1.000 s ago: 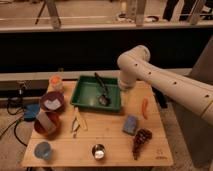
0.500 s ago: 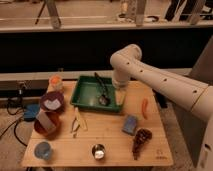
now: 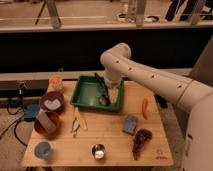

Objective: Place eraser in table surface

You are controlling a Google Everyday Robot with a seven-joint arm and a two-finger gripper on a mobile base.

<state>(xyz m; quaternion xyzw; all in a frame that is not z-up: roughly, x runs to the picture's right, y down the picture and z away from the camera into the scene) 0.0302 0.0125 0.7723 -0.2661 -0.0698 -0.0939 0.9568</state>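
No legible text or markings anywhere

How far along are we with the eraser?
Nothing done yet: the eraser sits in the red bowl, not on the table. In hand: the gripper hangs over the green tray, away from that bowl. Left: reach, grasp, set it down.
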